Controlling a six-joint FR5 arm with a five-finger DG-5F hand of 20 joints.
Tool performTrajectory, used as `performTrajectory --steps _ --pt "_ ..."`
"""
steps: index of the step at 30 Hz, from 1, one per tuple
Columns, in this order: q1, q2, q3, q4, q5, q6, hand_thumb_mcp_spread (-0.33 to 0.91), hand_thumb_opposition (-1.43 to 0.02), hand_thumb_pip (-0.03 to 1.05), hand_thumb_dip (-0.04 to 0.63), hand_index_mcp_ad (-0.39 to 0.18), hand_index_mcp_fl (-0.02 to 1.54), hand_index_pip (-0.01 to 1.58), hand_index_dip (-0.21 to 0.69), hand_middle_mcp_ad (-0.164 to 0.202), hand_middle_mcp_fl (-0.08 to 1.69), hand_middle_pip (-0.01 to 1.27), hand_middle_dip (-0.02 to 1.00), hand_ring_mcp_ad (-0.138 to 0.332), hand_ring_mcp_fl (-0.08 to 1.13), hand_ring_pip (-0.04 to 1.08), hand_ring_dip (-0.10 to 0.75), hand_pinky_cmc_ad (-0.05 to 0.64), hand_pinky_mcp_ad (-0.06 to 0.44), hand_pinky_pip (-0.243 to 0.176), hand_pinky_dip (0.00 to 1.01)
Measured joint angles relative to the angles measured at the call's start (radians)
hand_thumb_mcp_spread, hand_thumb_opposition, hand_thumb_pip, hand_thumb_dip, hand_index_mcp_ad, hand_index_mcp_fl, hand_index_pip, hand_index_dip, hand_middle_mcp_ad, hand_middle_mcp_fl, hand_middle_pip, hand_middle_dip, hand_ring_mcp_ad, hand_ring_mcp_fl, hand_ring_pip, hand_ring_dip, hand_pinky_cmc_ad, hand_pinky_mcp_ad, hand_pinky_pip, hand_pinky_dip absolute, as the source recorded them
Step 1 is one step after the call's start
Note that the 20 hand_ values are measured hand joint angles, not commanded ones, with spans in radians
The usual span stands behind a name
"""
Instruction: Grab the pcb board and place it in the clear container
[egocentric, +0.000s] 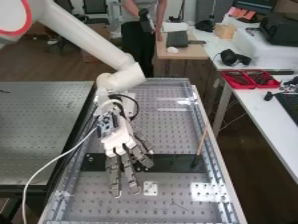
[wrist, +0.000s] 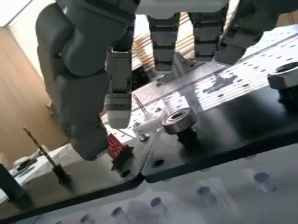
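In the high view the hand (egocentric: 121, 145) is above the middle of the bench, over the black plate (egocentric: 174, 163), its fingers straight and relaxed. In the wrist view the hand (wrist: 80, 95) hangs open above dark plates, nothing held between thumb and fingers. A small red piece (wrist: 114, 146) stands by the thumb's tip in that view; whether it is the pcb board, I cannot tell. Near it are a metal ring (wrist: 179, 121) on a dark stand and a pale bracket (wrist: 154, 121).
A thin brown stick (egocentric: 201, 142) stands upright at the black plate's right end. A small white plate (egocentric: 151, 188) lies nearer the bench's front. Metal rails (egocentric: 216, 172) edge the perforated bench. Red trays (egocentric: 249, 79) sit on the side table. A cable (egocentric: 50, 162) loops left of the arm.
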Motion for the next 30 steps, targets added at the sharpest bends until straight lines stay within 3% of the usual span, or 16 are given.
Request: performTrajectory --steps 15,30 --pt "0.005 -0.013 0.013 -0.028 -0.002 0.031 0.63 -0.83 0.35 0.269 -0.175 0.33 1.12 0.394 0.091 0.06 0.15 0.17 0.241 0.03 0.09 0.026 0.262 0.187 -0.075 0.20" --pt "0.001 -0.008 0.016 0.023 -0.004 -0.031 0.63 -0.83 0.35 0.269 -0.173 0.32 1.14 0.393 0.091 0.06 0.15 0.17 0.241 0.03 0.09 0.026 0.262 0.187 -0.075 0.20"
